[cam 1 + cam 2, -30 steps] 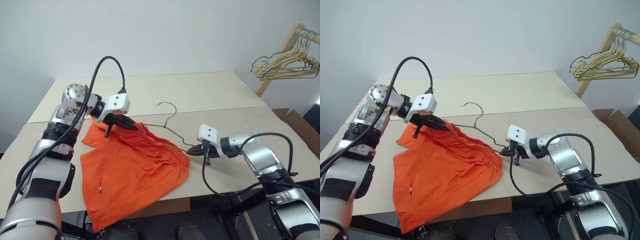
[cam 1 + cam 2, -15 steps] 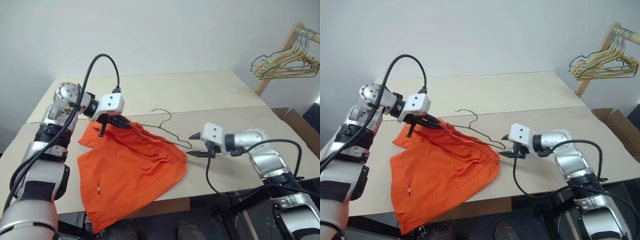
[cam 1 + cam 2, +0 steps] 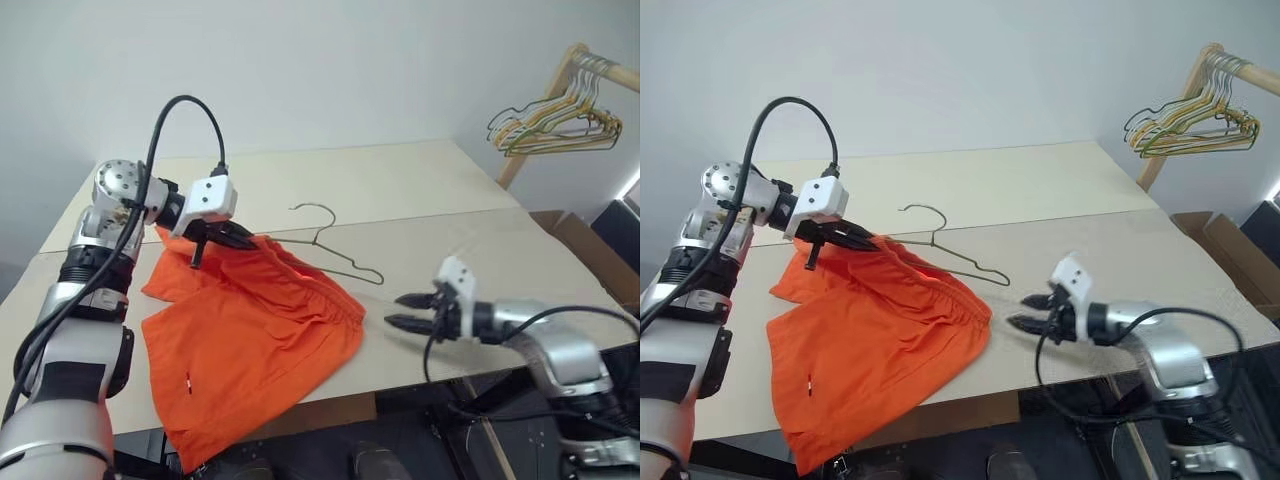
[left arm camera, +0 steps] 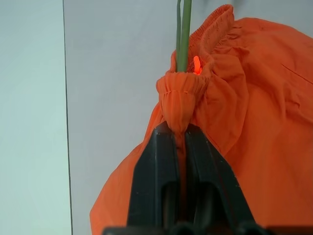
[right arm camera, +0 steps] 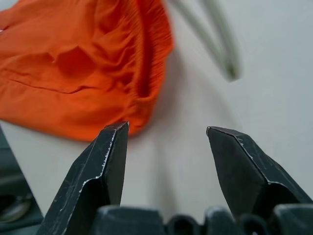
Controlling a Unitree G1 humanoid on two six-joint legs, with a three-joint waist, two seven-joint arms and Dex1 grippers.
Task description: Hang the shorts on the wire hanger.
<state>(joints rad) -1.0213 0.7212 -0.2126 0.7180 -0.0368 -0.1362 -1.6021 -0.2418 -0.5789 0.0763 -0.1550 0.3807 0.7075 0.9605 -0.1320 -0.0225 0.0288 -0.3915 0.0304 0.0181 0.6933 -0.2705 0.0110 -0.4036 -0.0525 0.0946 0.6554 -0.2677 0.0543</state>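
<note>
Left gripper (image 4: pixel 177 139) pinches shorts (image 3: pixel 250 330) waistband (beside wire hanger (image 3: pixel 335 250)); right gripper (image 3: pixel 408 311) spread, empty.

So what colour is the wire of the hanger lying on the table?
A dull grey-olive; the wire hanger shows it best in the left wrist view, against the orange shorts.

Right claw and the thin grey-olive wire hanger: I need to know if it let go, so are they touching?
Apart. In the left eye view the open right claw hangs short of the wire hanger, with bare beige table between them.
</note>
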